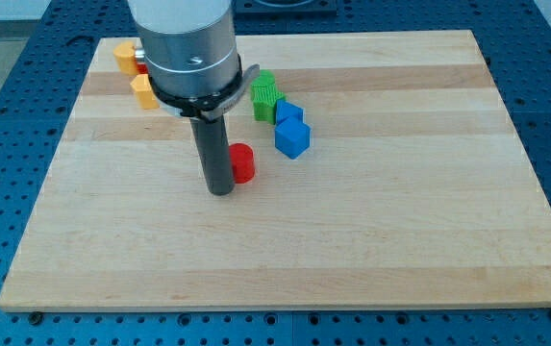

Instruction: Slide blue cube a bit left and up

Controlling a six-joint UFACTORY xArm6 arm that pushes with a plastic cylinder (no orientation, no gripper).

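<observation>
My tip (220, 189) rests on the wooden worktop (352, 240), touching the left side of a red block (243, 163). To the upper right lie the blue cube (292, 137), a second blue block (288, 113) and a green block (265, 94). Two orange blocks (124, 56) (144, 91) sit near the top-left corner, with a red piece between them, mostly hidden by the arm.

Arm comes in from the frame's top, left of centre. Wide silver-grey cylindrical housing fills the upper part, cut off by the top edge. Black clamp ring with small side tabs sits under the housing. Straight dark rod drops from the ring, roughly vertical. My tip (220, 190) is at the rod's lower end, left of frame centre, about mid-height, down at the worktop (371, 240) surface. Rest of arm out of frame.
</observation>
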